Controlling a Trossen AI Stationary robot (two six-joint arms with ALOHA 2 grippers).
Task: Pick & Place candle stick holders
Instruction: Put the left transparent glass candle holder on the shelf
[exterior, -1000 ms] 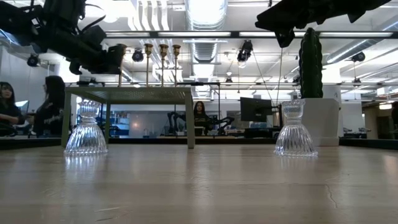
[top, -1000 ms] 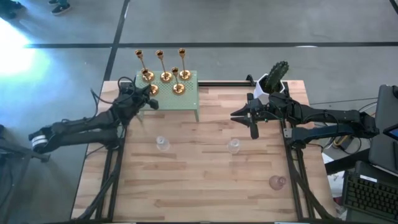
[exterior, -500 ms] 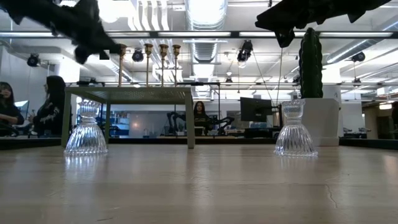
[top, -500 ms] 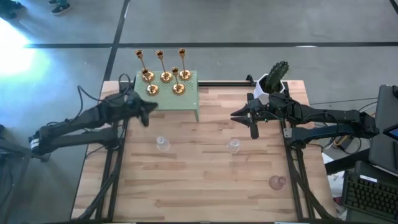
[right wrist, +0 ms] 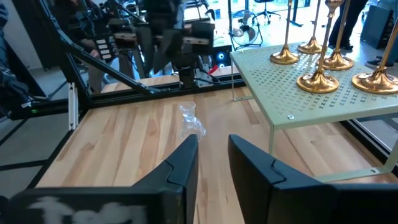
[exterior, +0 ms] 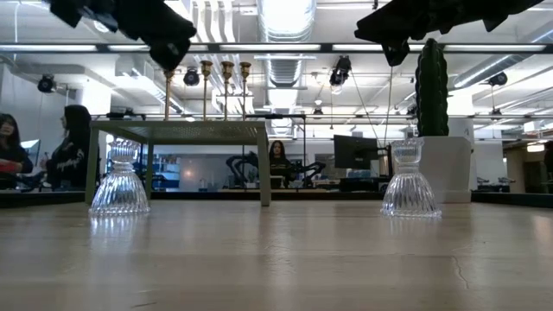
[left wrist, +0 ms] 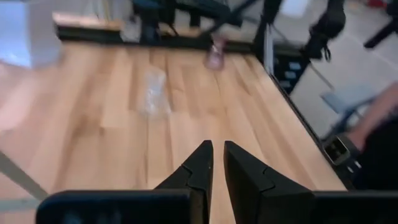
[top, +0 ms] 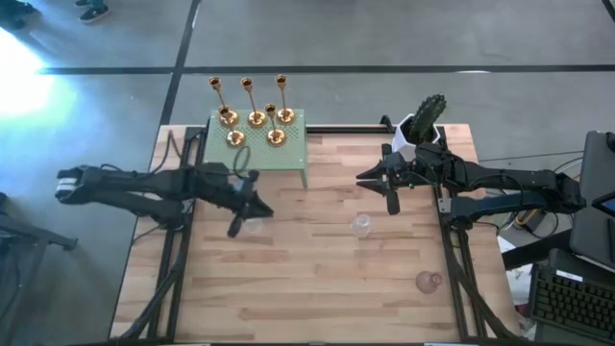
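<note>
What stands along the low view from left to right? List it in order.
Person seated in the background → left clear glass holder → green perforated stand carrying gold candlesticks → right clear glass holder → white pot with the cactus.

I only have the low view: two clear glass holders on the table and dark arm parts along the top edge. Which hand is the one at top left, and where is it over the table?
Observer: That is the left hand. From above, it hangs right beside the left clear glass holder, just in front of the green stand.
Operator: And the dark shape at top right?
Observer: That is the right hand, open and empty. It waits in front of the white cactus pot.
Operator: Any holders outside my picture?
Observer: Yes, one. A pinkish glass holder stands near the table's front edge on the right side.
</note>
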